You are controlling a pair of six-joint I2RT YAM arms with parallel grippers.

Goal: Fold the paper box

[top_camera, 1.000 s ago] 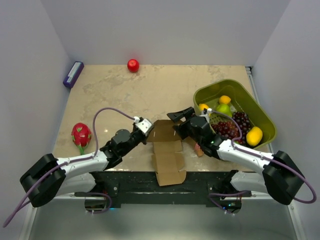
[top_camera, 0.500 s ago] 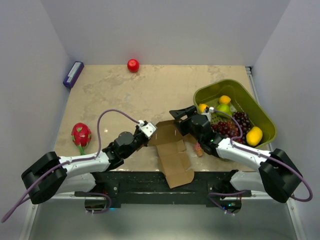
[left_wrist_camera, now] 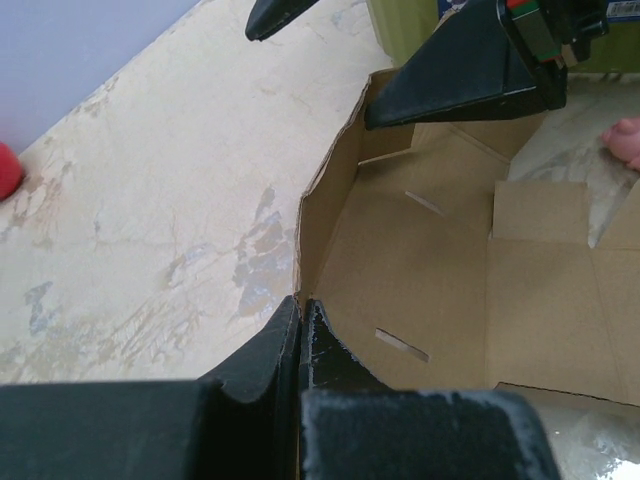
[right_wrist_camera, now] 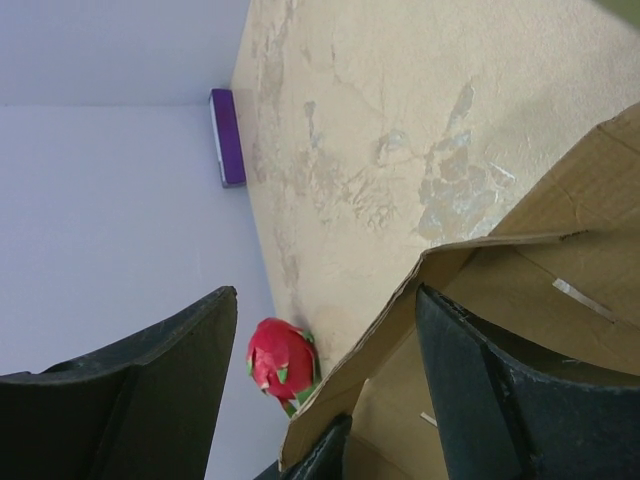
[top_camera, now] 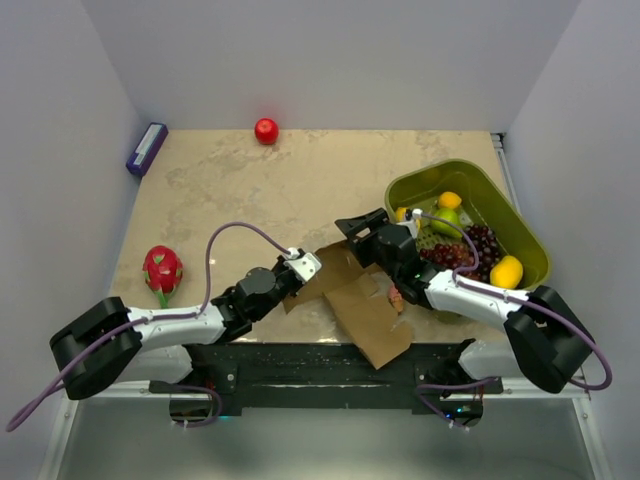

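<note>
Swung round since a second ago, the paper box (top_camera: 365, 300) now lies skewed at the near edge of the table (top_camera: 230, 180), between both arms
Left gripper (top_camera: 306, 266) is clamped on one raised side wall to steady it, while right gripper (top_camera: 350, 228) holds its fingers apart astride the far flap, probably to crease it upward
</note>
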